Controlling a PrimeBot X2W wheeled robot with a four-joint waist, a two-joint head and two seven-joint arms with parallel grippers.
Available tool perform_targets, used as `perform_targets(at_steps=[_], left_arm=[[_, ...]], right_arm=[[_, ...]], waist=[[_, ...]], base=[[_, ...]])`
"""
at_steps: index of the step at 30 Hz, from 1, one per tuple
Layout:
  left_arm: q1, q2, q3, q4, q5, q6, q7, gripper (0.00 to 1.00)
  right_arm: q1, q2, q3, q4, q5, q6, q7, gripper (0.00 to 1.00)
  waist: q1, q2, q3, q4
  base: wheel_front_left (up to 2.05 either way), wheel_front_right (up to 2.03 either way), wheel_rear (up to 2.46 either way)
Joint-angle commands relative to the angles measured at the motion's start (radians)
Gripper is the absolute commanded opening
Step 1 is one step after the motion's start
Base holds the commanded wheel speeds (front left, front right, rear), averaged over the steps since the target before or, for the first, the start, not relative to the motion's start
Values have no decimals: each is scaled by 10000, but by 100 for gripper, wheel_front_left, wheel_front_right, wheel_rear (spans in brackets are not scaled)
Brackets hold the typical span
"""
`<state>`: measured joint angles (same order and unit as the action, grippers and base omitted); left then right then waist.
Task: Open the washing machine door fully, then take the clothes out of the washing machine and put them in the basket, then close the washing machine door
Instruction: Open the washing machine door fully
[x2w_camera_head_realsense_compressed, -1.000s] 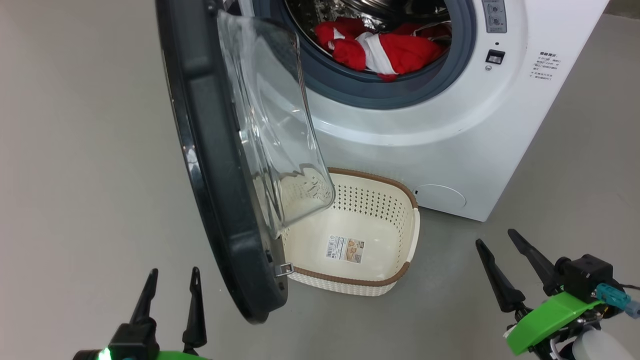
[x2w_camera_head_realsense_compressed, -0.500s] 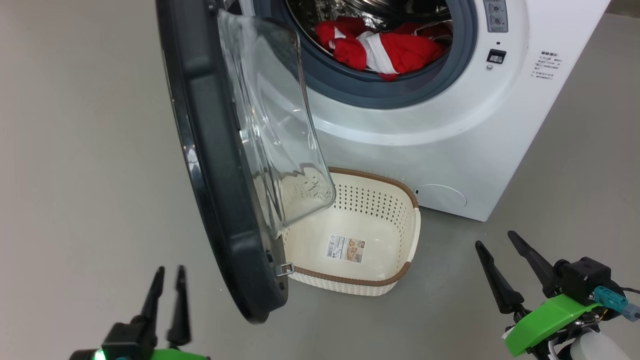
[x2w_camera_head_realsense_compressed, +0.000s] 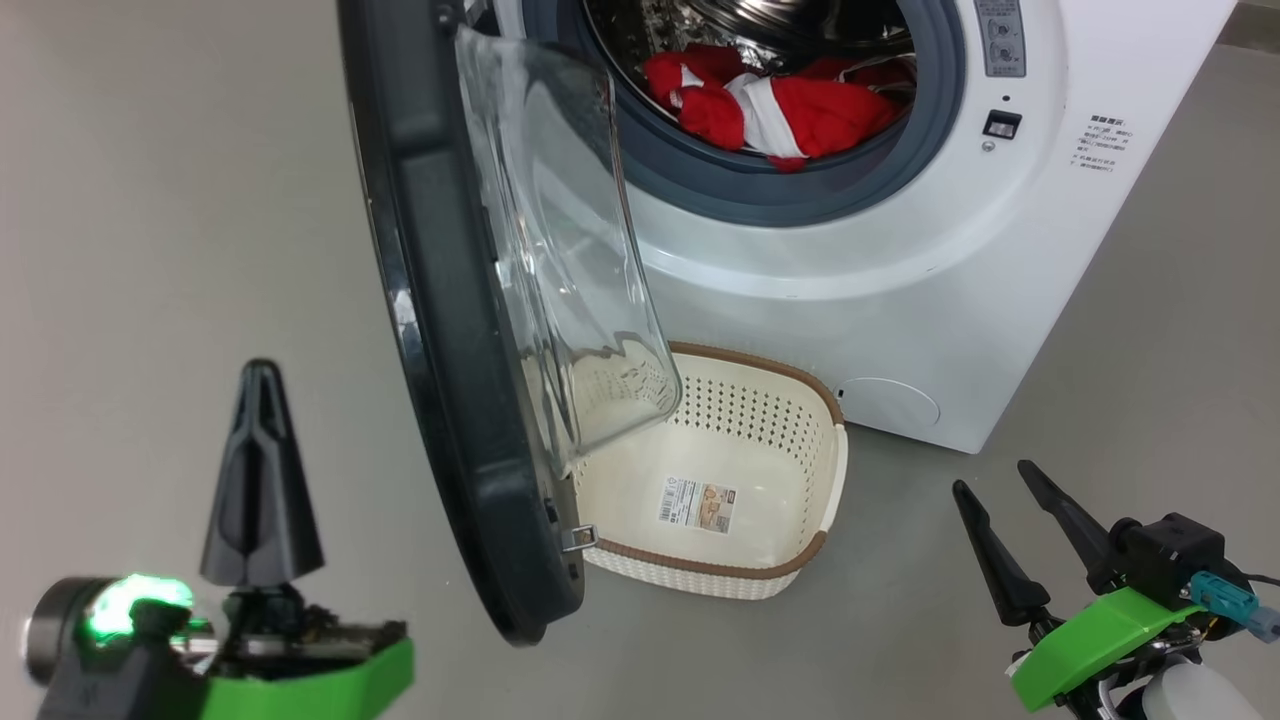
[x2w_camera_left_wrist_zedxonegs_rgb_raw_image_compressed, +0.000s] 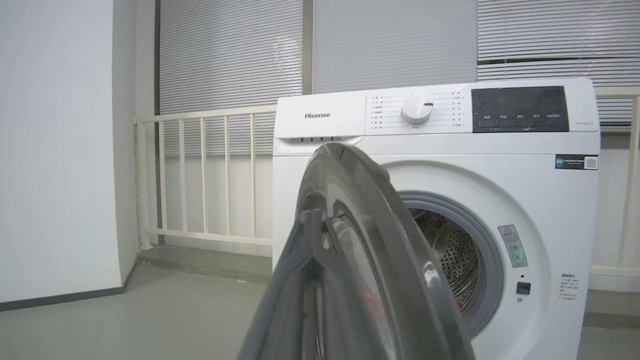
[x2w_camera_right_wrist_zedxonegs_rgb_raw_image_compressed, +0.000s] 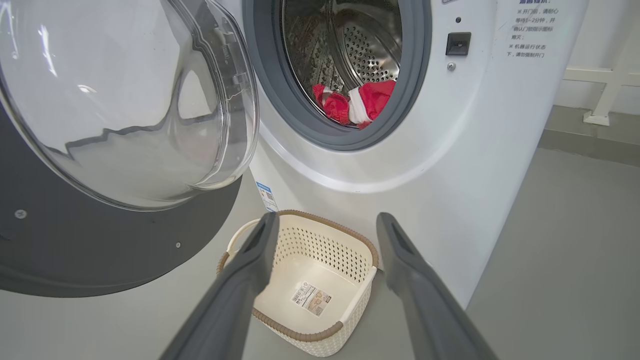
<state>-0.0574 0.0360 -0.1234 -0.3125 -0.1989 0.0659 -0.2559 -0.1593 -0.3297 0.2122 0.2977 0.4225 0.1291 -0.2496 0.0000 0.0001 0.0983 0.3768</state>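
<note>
The washing machine (x2w_camera_head_realsense_compressed: 900, 290) stands ahead, its door (x2w_camera_head_realsense_compressed: 440, 300) swung out about edge-on to me, the glass bowl (x2w_camera_head_realsense_compressed: 560, 250) overhanging the basket's left side. Red clothes (x2w_camera_head_realsense_compressed: 790, 110) with white stripes lie in the drum. The cream basket (x2w_camera_head_realsense_compressed: 828, 470) sits on the floor below the opening, holding only its label. My left gripper (x2w_camera_head_realsense_compressed: 260, 375) is shut on nothing, left of the door's black rim. In the left wrist view its fingertips (x2w_camera_left_wrist_zedxonegs_rgb_raw_image_compressed: 312, 217) meet in front of the door edge (x2w_camera_left_wrist_zedxonegs_rgb_raw_image_compressed: 380, 215). My right gripper (x2w_camera_head_realsense_compressed: 990, 476) stands open at the lower right, aimed over the basket (x2w_camera_right_wrist_zedxonegs_rgb_raw_image_compressed: 300, 280).
Grey floor (x2w_camera_head_realsense_compressed: 170, 200) spreads to the left of the door and to the right of the machine. A cream railing (x2w_camera_left_wrist_zedxonegs_rgb_raw_image_compressed: 200, 175) and a white wall (x2w_camera_left_wrist_zedxonegs_rgb_raw_image_compressed: 55, 150) stand behind and to the left of the washing machine (x2w_camera_left_wrist_zedxonegs_rgb_raw_image_compressed: 450, 150). The round cap (x2w_camera_head_realsense_compressed: 890, 400) sits low on the front.
My left gripper has shut its fingers, turned and risen toward the door's rim. The head camera has shifted slightly. The right gripper has held still.
</note>
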Motion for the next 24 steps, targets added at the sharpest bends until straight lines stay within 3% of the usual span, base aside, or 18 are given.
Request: perform_targets(at_steps=[1,6,13,20,24], left_arm=[[-365,143,70,-626,7,-119,-59,0],[-90,143,-1113,-1412,275,-550,-59,0],[470,143,-2948,-253,117,-1184,-59,0],[531,143,-3534,1675,-163,-1378,-59,0],[396,143,-3544,2594,-425,-1208,-59,0]], right_arm=[[9,-97,133,-221,-39,16,-122,100],[-37,-71,116,-272,-67,16,-122,100],[-51,-74,181,-265,-66,16,-122,100],[-146,-102,306,-245,-36,16,-122,100],[-153,-99,359,-205,-26,16,-122,100]], waist=[[0,-1,-9,-14],[0,-1,-14,-37],[0,-1,40,-43],[0,-1,115,-110],[0,-1,106,-170]], base=[[0,0,0],[0,0,0],[0,0,0],[0,0,0],[0,0,0]])
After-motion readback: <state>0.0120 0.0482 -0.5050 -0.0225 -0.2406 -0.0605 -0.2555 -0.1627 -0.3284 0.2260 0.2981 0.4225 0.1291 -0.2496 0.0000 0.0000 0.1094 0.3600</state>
